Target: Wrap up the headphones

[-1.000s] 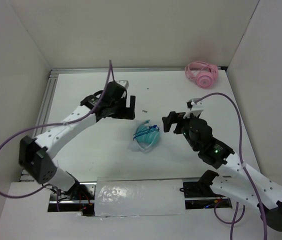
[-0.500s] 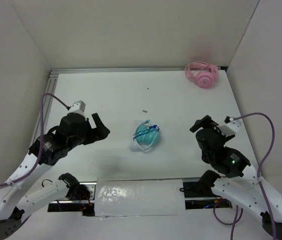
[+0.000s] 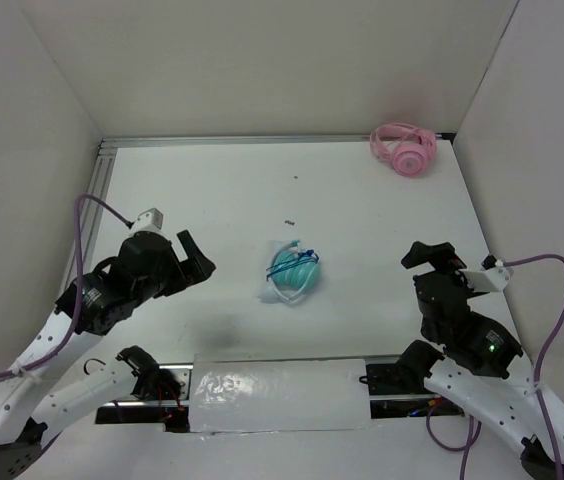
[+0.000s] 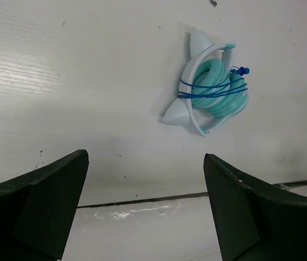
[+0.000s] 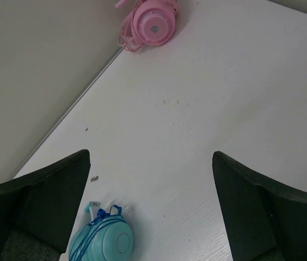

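The teal headphones [image 3: 291,272] lie folded at the middle of the table, their thin blue cable wound round the ear cups and white band. They show in the left wrist view [image 4: 214,92] with the blue plug [image 4: 241,70] at the right, and in the right wrist view [image 5: 103,240] at the bottom left. My left gripper [image 3: 198,258] is open and empty, well to the left of them. My right gripper [image 3: 427,253] is open and empty, well to their right. Neither touches them.
Pink headphones [image 3: 402,149] lie in the far right corner, also in the right wrist view [image 5: 151,22]. A small dark speck [image 3: 288,222] lies behind the teal headphones. A clear plastic strip [image 3: 277,392] covers the near edge. Walls close in the table on three sides.
Both arms have drawn back from the headphones towards the near edge, the left to the left side and the right to the right side. The headphones have not moved.
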Controlling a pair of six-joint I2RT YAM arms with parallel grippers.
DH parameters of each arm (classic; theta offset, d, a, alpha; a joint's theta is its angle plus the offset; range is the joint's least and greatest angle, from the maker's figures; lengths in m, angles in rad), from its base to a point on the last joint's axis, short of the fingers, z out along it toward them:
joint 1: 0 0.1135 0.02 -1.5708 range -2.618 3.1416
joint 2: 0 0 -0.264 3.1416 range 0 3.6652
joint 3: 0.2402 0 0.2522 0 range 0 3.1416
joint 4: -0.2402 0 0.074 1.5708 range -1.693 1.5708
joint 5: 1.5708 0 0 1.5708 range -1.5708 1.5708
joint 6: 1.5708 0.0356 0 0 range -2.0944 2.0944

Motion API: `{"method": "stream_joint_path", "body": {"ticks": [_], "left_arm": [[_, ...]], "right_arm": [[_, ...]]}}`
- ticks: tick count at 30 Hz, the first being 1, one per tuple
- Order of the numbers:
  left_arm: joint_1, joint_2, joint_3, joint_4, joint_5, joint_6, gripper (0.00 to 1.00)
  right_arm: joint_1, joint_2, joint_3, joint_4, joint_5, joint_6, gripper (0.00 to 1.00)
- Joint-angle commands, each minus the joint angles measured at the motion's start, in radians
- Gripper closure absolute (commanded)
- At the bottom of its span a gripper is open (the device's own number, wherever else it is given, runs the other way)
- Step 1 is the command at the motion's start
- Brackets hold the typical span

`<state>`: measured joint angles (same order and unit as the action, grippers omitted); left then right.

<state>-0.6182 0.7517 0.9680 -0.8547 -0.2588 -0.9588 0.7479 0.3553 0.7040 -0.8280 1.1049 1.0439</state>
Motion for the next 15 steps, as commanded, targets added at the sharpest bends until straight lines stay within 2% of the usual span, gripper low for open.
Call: {"method": "stream_joint_path", "body": {"ticks": [1,11,15], "left_arm": [[-0.005,0.012,-0.002,0.000,-0.023,-0.023,0.01],[-0.012,-0.018,-0.015,-0.001,-0.025,-0.034,0.01],[-0.026,-0.034,-0.041,0.005,-0.022,-0.047,0.01]], "right_arm": [[-0.004,-0.004,-0.003,-0.043,0.049,0.031,0.00],[-0.004,0.045,0.006,-0.097,0.058,0.077,0.00],[-0.002,0.034,-0.014,-0.004,0.021,-0.034,0.00]]}}
